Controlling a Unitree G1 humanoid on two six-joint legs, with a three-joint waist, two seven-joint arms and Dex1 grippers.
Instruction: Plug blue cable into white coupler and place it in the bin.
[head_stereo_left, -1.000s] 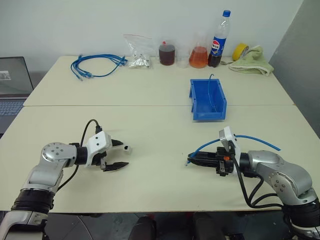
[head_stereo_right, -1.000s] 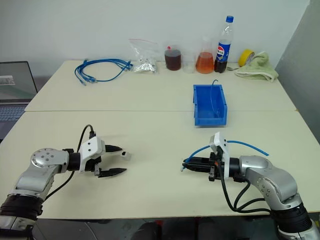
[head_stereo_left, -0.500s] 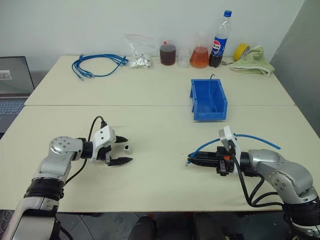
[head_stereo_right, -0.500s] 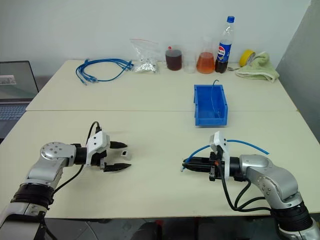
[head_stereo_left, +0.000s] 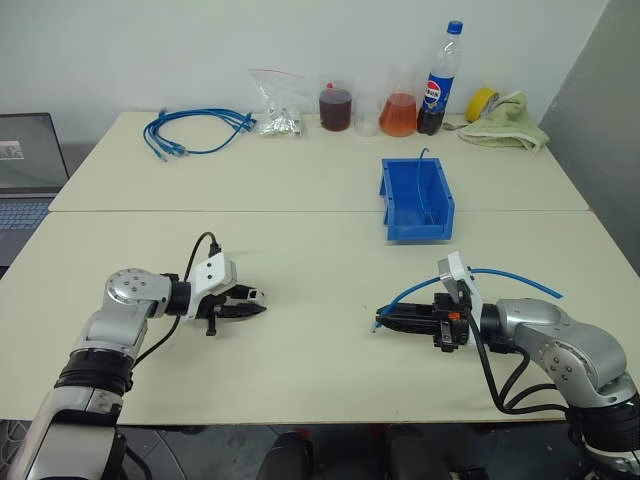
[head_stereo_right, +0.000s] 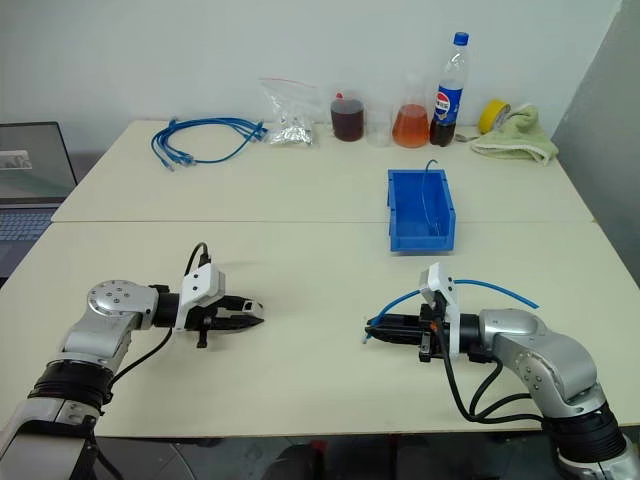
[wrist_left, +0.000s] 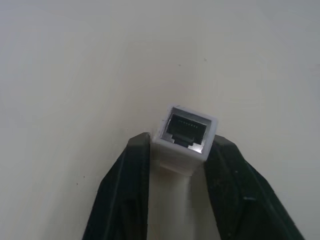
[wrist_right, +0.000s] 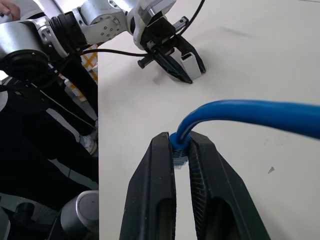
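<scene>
On the near table, left of centre, my left gripper (head_stereo_left: 260, 309) is shut on the white coupler (wrist_left: 187, 137). The coupler's dark socket faces up and back toward my left wrist camera. Right of centre, my right gripper (head_stereo_left: 381, 319) points left and is shut on the blue cable (head_stereo_left: 510, 275) just behind its plug. In the right wrist view the cable (wrist_right: 250, 112) curves down into the closed fingers (wrist_right: 160, 185). Its free length arcs back over my right wrist. The blue bin (head_stereo_left: 416, 229) stands open across the table seam, beyond my right gripper.
A thin blue strand rises from the bin's back edge. Along the far table edge lie a coiled bundle of blue cables (head_stereo_left: 190, 132), a plastic bag (head_stereo_left: 277, 105), two jars, a flask, a cola bottle (head_stereo_left: 438, 80), yellow tape and a green cloth (head_stereo_left: 505, 122). A laptop (head_stereo_left: 28, 165) sits at far left.
My left gripper, open beside the white coupler a second ago, has shifted slightly right and closed on it. The right arm and the cable have not moved.
</scene>
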